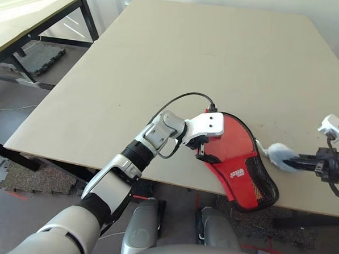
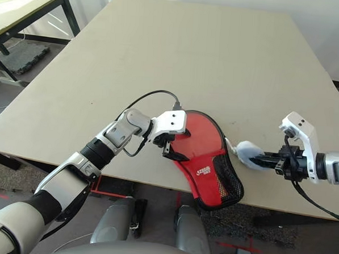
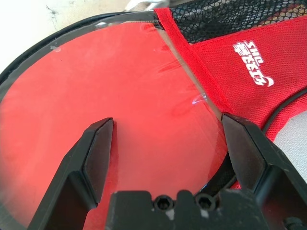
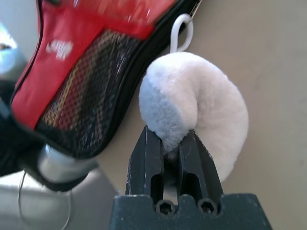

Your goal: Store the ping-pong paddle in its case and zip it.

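"Where is the paddle [image 3: 120,96] sitting?"
"Inside the case [image 1: 247,191], as far as I can see: its round red face is showing under the clear window [image 3: 53,50]. The case is lying flat on the surface [image 1: 179,59]."
"And the mesh pocket [image 1: 263,180]?"
"It's lining one side of the case's narrower part. I can't tell what is lying behind the mesh."
"What's the left end effector [image 3: 169,117] doing?"
"It's hovering over the case's red side, its fingers standing wide apart and gripping nothing."
"The right one?"
"The right end effector [image 4: 171,131] is pinching the fluffy pom-pom [image 4: 211,96] beside the case, and a white loop [image 4: 188,36] is showing between pom-pom and case."
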Available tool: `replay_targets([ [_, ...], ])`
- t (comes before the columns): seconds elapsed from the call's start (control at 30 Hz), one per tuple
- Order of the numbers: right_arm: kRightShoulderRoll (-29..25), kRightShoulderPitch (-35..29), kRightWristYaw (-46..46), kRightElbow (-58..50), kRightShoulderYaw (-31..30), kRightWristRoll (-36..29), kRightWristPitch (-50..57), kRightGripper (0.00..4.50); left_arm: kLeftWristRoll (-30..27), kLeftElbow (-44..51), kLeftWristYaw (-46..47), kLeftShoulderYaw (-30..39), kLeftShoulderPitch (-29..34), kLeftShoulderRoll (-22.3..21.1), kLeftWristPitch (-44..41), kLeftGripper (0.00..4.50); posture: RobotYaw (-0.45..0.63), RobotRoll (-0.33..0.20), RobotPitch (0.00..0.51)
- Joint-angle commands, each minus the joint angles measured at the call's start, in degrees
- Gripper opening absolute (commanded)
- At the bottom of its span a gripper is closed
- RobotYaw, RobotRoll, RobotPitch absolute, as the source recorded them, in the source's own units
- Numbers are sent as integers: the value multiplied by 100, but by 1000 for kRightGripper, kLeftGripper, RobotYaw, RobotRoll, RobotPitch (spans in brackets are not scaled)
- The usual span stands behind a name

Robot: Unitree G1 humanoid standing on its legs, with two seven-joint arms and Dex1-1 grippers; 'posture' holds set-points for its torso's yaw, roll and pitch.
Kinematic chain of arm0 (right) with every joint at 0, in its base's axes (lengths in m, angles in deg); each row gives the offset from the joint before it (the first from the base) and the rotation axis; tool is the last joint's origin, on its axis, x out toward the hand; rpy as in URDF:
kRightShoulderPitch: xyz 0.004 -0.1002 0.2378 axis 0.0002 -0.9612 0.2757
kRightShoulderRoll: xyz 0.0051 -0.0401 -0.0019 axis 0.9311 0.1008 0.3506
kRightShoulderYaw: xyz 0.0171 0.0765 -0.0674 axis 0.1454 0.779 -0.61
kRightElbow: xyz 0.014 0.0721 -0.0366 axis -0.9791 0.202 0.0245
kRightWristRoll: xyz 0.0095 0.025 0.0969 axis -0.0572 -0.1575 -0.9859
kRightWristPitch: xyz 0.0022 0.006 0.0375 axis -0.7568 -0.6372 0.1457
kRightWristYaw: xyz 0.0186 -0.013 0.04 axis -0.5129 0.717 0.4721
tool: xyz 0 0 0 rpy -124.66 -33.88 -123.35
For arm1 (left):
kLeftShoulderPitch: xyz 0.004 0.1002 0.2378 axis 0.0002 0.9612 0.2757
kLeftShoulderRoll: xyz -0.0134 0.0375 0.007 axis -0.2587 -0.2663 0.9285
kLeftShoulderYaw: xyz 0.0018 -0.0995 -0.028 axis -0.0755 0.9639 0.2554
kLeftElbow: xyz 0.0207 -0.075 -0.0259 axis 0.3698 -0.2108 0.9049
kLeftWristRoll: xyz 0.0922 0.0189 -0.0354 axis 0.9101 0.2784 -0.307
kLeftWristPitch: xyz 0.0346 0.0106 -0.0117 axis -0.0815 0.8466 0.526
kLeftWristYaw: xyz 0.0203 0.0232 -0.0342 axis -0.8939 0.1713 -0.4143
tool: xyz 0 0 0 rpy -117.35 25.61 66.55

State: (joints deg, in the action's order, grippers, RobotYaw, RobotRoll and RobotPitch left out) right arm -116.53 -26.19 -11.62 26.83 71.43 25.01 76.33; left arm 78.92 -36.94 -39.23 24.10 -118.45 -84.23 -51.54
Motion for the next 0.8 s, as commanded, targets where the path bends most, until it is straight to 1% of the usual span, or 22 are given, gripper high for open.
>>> replay_targets([
  [0.03, -149, -489, -328, 25, -508, 116, 160, 51, 208, -286, 190, -107, 88, -37, -94, 4500, 5, 0, 119],
  [0.17, -231, -906, -461, -91, -614, 69, 200, 49, 217, -327, 210, -98, 71, -16, -69, 4500, 6, 0, 114],
  [0.3, -295, -1244, -570, 46, -578, 93, 131, 37, 230, -350, 217, -101, 66, -14, -51, 4500, 2, 0, 112],
  [0.4, -402, -1446, -612, 286, -625, 290, -116, 36, 234, -375, 225, -104, 56, -1, -42, 4500, -2, 0, 111],
  [0.57, -518, -1608, -720, 908, -750, 586, -606, 31, 229, -421, 250, -96, 31, 33, -18, 4500, 0, 0, 112],
  [0.7, -670, -1746, -738, 1663, -1123, 1071, -1159, 14, 220, -459, 276, -81, 17, 63, -7, 4500, 3, 0, 114],
  [0.8, -632, -1751, -758, 1876, -1139, 1076, -1331, 0, 210, -459, 285, -81, 26, 55, -4, 4500, 3, 0, 114],
])
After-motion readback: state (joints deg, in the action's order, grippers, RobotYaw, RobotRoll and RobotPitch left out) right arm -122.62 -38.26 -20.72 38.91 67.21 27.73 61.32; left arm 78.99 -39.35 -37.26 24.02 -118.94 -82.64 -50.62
